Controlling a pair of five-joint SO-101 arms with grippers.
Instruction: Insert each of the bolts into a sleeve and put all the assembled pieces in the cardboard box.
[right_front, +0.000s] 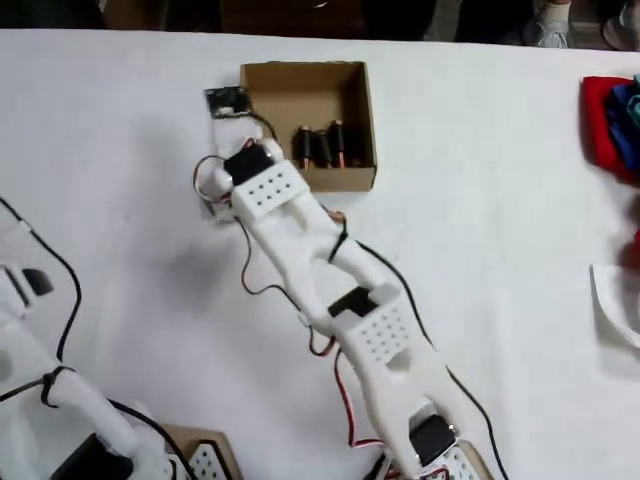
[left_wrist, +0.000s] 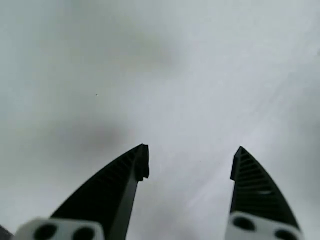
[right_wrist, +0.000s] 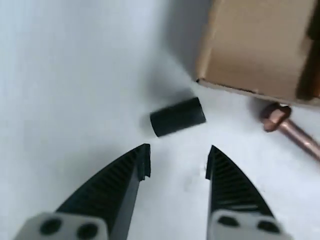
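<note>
Sleeve (right_wrist: 178, 116) flat, crosswise to right fingers (right_wrist: 120, 185)

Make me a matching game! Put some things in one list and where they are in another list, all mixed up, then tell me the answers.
1. sleeve
2. bolt
3. assembled pieces
4. left claw

A. inside the cardboard box
B. open over bare table
C. black, lying just ahead of the right claw
D. copper, lying on the table beside the box

Pairs: 1-C, 2-D, 3-A, 4-B.
</note>
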